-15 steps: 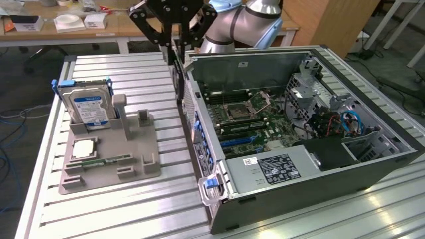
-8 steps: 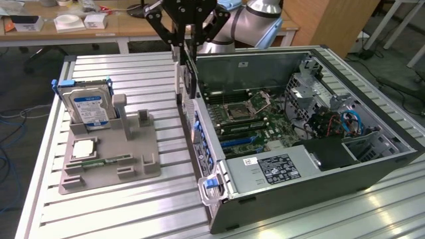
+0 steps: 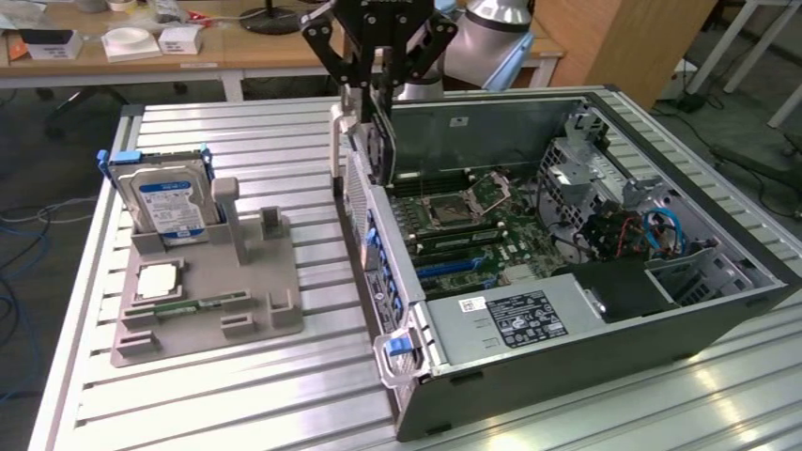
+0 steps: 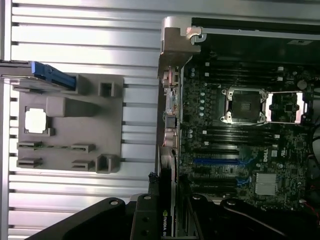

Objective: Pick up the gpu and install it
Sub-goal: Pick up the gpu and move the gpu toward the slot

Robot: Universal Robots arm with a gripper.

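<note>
My hand (image 3: 379, 83) is closed partway onto the top edge of the gpu (image 3: 376, 141) and grips the thin card from both sides, with nothing else in the grasp. The card hangs upright beneath me, and its silver bracket (image 3: 336, 141) is toward the exterior view's left. It is held over the rear wall of the open computer case (image 3: 602, 310). Its lower end is close to the rim, but I cannot tell whether it touches. From my wrist I look down the card's edge at the motherboard (image 4: 240, 150), where the blue slots (image 4: 220, 161) lie bare just beside it.

Well apart, on the exterior view's left, the grey holder (image 3: 269, 324) sits on the worktop (image 3: 251, 404). The hard drive (image 3: 169, 202) stands upright in it, while the processor chip (image 3: 157, 279) lies flat and the green memory stick (image 3: 207, 303) stands on its long edge.
</note>
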